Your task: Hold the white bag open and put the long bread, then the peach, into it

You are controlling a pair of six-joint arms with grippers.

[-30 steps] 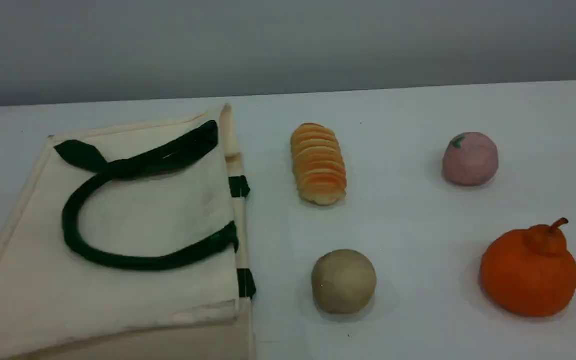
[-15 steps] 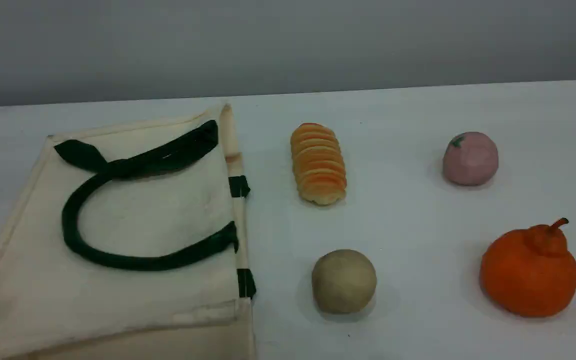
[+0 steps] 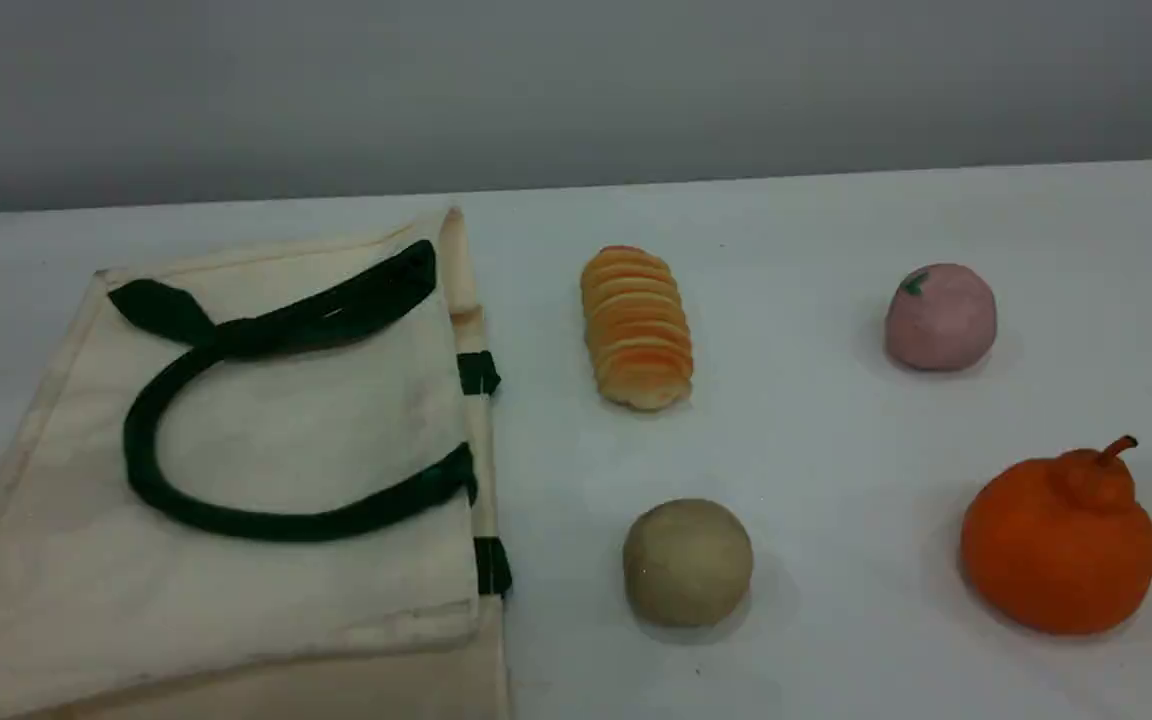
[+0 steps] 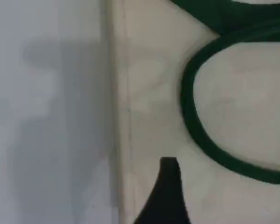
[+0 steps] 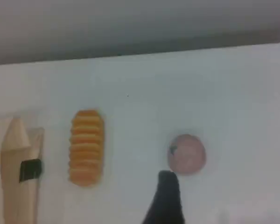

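1. White bag [image 3: 236, 420]: lying flat on the table [image 3: 836, 450], left side, green handle [image 3: 266, 520] curled on top.
2. Long bread [image 3: 636, 328]: just right of the bag, not touching it.
3. Peach [image 3: 940, 318]: farther right, well apart from the bread.
4. Left claw [image 4: 165, 196]: open, holding nothing, above the bag's edge.
5. Right claw [image 5: 167, 196]: open, holding nothing, above bare table near the peach.

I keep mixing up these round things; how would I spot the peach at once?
Start at the left: the big cream-white canvas bag with dark green handles. Go right, past the ridged golden-orange loaf, to the far right. The peach is the dusty pink ball with a green mark on top, unlike the plain beige ball and the larger stemmed orange fruit.
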